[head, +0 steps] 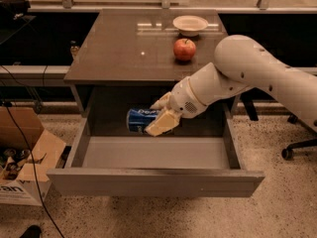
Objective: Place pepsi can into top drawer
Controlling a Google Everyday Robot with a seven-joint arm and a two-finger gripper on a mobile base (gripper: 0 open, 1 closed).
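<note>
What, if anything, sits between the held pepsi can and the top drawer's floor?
Nothing visible. The hand grips the pepsi can on its side above the open top drawer, whose floor below is bare. The apple and bowl sit on the cabinet top, out of the way.

The gripper (157, 114) clasps the pepsi can (138, 119) (lying sideways) above the open top drawer (153, 182)
</note>
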